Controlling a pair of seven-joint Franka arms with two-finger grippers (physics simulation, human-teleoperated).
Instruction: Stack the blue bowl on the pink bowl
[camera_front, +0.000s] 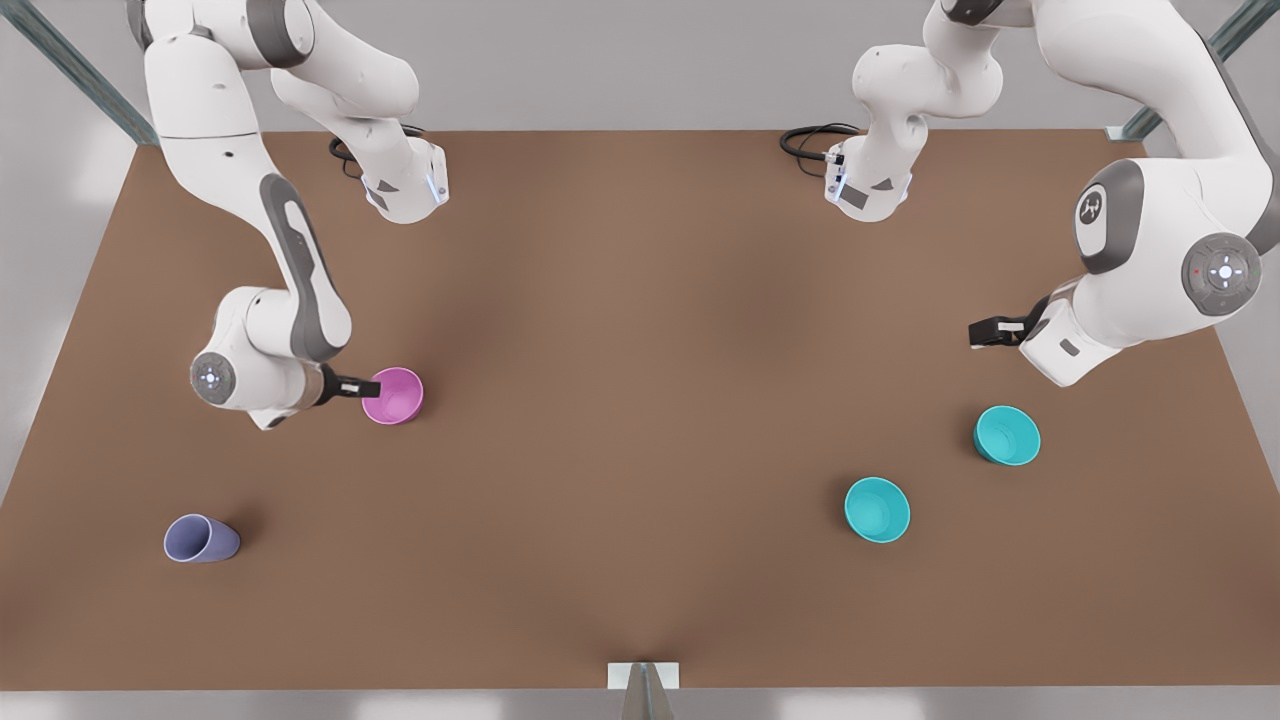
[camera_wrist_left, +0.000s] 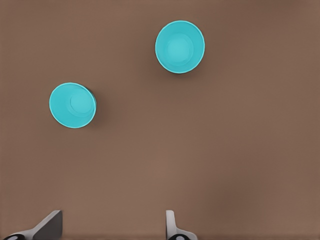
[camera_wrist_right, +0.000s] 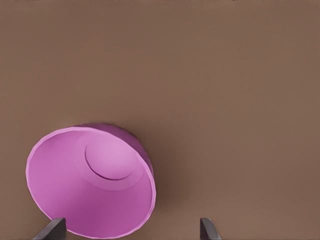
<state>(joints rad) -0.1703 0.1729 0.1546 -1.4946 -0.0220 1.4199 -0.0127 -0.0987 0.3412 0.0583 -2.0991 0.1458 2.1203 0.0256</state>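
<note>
The pink bowl (camera_front: 397, 397) sits upright at the front view's left, and it also appears in the right wrist view (camera_wrist_right: 95, 185). My right gripper (camera_front: 352, 386) hangs open just over its left rim (camera_wrist_right: 131, 231), nothing held. The blue bowl (camera_front: 877, 509), light cyan, rests on the table at the front view's right, toward the front edge (camera_wrist_left: 180, 46). My left gripper (camera_front: 985, 331) is open and empty (camera_wrist_left: 110, 227), raised well above the table and farther back than the blue bowl.
A bowl of the same light cyan stands between my left gripper and the blue bowl, slightly to the right (camera_wrist_left: 72, 105). A lavender-blue cup (camera_front: 201, 538) stands upright at the front left. The brown table (camera_front: 620, 400) is bare through its middle.
</note>
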